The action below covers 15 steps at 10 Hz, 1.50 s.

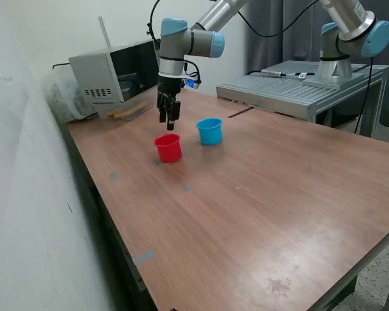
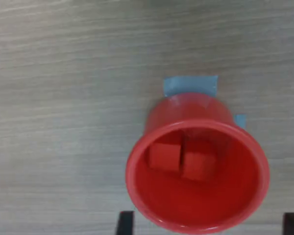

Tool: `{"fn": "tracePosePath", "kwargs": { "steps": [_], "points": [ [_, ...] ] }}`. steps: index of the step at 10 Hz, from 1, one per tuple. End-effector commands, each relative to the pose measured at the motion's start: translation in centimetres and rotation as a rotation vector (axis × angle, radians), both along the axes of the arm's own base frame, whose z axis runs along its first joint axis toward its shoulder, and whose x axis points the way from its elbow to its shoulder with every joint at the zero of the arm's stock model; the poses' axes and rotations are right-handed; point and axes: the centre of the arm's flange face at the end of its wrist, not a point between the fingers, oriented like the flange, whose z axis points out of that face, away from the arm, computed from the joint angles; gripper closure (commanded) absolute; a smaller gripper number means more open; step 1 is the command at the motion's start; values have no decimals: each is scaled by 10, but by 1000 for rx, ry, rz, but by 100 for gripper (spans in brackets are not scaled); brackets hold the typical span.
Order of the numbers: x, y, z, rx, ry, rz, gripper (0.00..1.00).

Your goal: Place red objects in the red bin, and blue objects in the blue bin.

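The arm's black two-finger pincer hangs spread and empty just above the small red plastic cup on the wooden desk; two small red cubes lie inside, touching. The light blue plastic cup stands nearby.

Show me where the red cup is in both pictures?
Exterior view: the red cup stands on the table under the gripper, at the blue cup's exterior-view left.
Wrist view: red cup seen from above, two red cubes inside.
Shared landmark: its red rim.
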Motion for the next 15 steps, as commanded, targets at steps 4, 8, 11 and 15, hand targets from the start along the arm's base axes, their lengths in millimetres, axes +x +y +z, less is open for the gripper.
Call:
{"fn": "tracePosePath", "kwargs": {
  "steps": [4,8,11,15],
  "points": [
    [35,-17,42,-7,-44,11,0],
    [187,-104,218,-22,-115,89,0],
    [286,-166,290,94,-170,172,0],
    [344,-201,312,72,-201,155,0]
  ]
}}
